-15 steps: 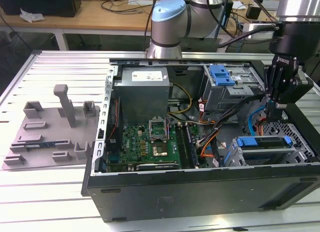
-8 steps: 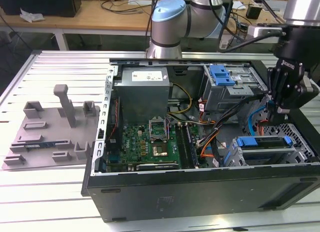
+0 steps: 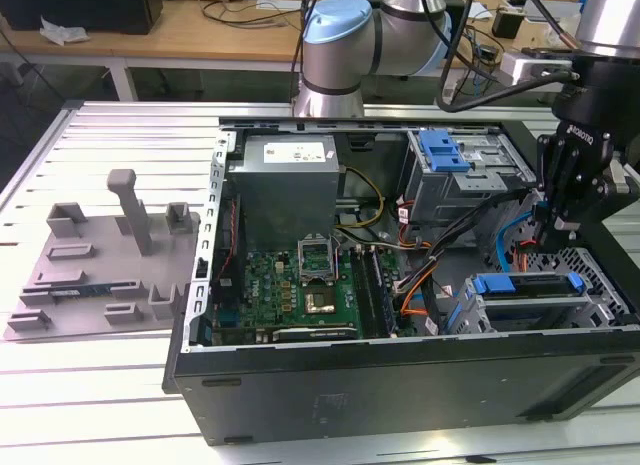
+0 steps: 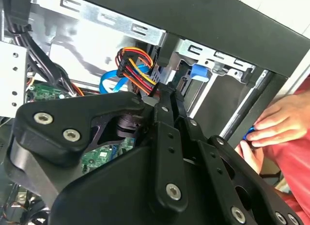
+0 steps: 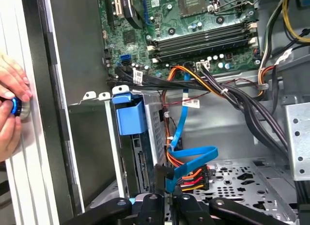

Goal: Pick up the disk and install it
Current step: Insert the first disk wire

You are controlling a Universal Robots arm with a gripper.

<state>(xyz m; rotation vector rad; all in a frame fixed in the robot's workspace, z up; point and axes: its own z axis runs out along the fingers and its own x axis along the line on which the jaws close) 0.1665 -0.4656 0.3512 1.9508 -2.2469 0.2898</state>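
Black sheet-metal wall of the open computer case (image 3: 400,385) runs along the exterior view's lower edge. Just behind it, lower right, the disk (image 3: 525,290), flat silver framed in blue plastic, sits in its metal bay (image 3: 478,315). Above it and apart, the matte black gripper (image 3: 548,225) hangs, fingers pressed together on a blue cable.

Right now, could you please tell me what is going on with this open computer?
The robot arm's black gripper hovers inside the open black computer case, close to the silver hard drive in its blue plastic bracket, which sits in a drive cage. Beside the case, a person's hand holds a small blue object.
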